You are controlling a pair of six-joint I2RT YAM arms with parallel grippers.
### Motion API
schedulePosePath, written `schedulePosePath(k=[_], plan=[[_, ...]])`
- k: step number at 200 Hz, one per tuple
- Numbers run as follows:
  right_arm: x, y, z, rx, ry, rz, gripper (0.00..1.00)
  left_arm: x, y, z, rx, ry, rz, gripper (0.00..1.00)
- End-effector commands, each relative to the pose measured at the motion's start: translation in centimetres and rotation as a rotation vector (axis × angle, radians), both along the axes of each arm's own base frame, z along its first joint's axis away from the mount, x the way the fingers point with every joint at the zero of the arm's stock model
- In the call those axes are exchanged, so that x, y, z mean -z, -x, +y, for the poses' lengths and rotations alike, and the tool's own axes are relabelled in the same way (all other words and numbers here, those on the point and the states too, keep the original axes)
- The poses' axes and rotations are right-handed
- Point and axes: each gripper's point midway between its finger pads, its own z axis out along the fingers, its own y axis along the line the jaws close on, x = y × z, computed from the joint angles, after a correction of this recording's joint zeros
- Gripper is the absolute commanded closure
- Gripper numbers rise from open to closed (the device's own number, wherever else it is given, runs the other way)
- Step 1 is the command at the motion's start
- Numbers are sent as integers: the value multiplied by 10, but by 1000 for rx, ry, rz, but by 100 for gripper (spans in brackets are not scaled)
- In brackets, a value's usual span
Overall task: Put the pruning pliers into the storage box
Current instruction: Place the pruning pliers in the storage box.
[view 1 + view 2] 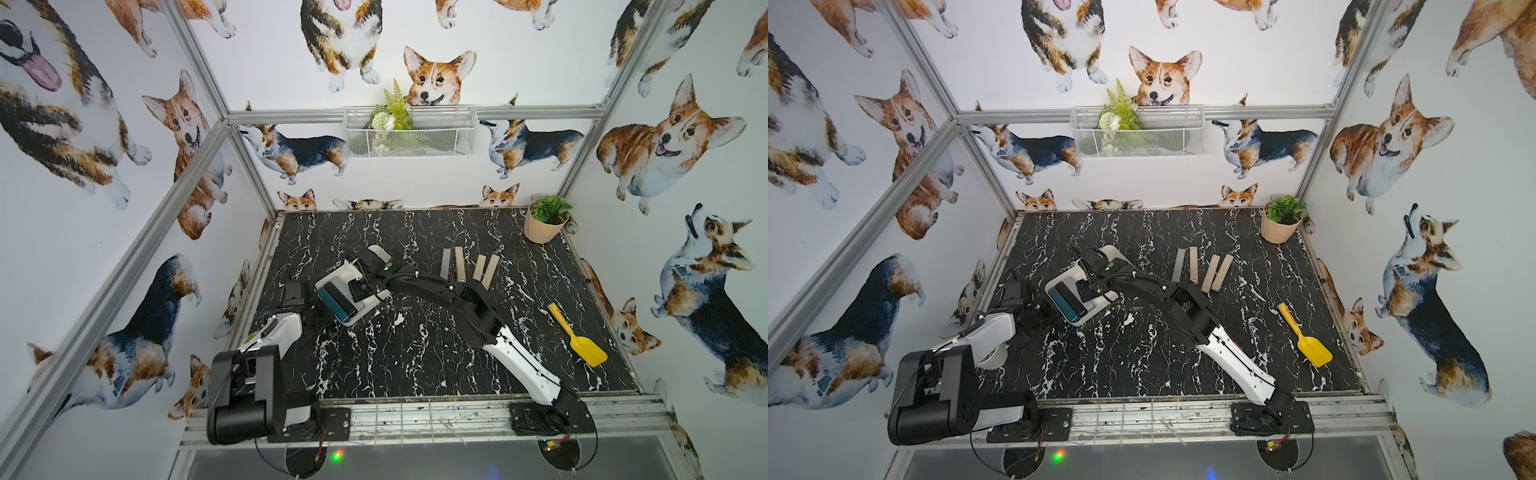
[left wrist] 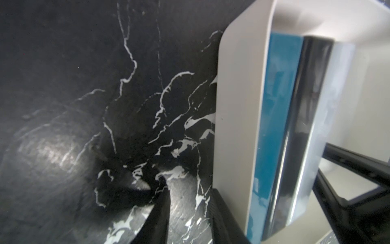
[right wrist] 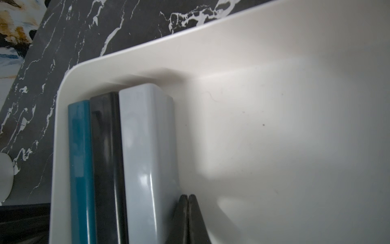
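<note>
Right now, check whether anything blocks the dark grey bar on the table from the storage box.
Nothing on the table separates the dark grey bar and storage box. The shut right gripper sits in the box's free part beside the light grey bar; its arm spans the gap.

4 views sharing the storage box (image 1: 341, 274)
Top views look steeply down from above; wrist views sit close against it.

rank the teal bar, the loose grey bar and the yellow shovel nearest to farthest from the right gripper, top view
1. teal bar, in the storage box with the right gripper
2. grey bar, on the table's middle
3. yellow shovel, near the right edge
</note>
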Motion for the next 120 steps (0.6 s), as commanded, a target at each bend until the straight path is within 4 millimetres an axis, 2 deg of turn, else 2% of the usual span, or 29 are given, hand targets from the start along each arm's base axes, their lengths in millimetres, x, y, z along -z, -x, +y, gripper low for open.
schedulePosePath(k=[1,57,99,120], plan=[[-4,2,5,-11,-18,3,100,1,3,-1,-4,8,10,65],[-5,1,0,-11,4,-13,100,0,2,-1,-3,9,5,65],[-14,-10,-10,14,-4,-27,100,-2,2,-1,-2,8,3,65],[-21,-14,-12,15,-12,-33,93,-2,2,-1,-3,7,1,65]])
